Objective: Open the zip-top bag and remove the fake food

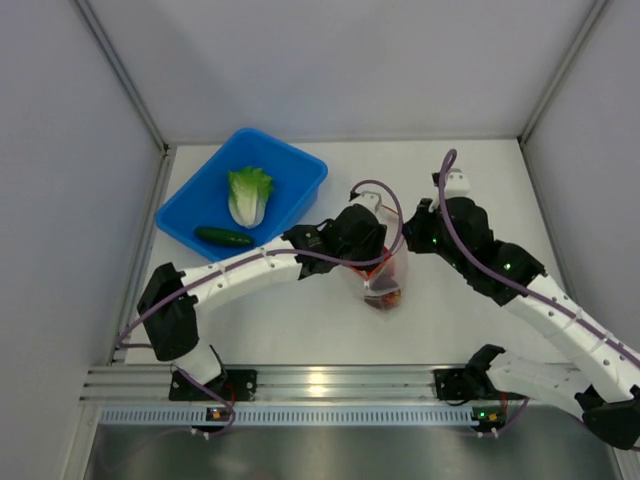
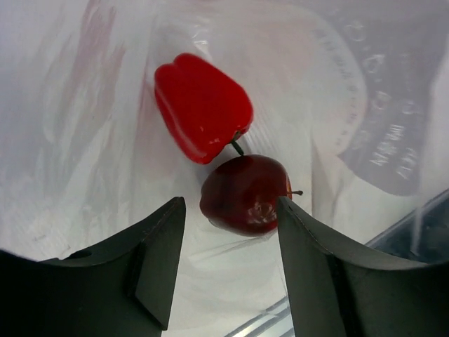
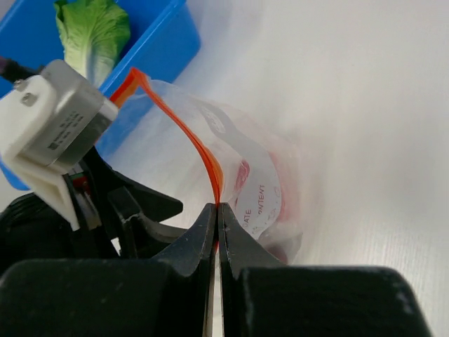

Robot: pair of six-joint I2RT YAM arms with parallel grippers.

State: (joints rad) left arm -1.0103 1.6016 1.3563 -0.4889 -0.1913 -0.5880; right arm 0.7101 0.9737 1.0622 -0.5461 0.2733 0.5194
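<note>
Dark red round plastic piece [image 2: 244, 193] just ahead of left claw [image 2: 230, 228], glossy red pepper [image 2: 202, 105] beyond, clear bag [image 2: 84, 140] walls around

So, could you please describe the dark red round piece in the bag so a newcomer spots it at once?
From the blue bin at back left, look right and nearer to the clear zip-top bag. Inside, the dark red round piece is the glossy maroon ball with a thin stem, beside the brighter, lobed red pepper.

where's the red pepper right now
It's inside the zip-top bag at mid-table, seen in the left wrist view: the red pepper lies beside the dark red round piece, just beyond the left fingers.
</note>
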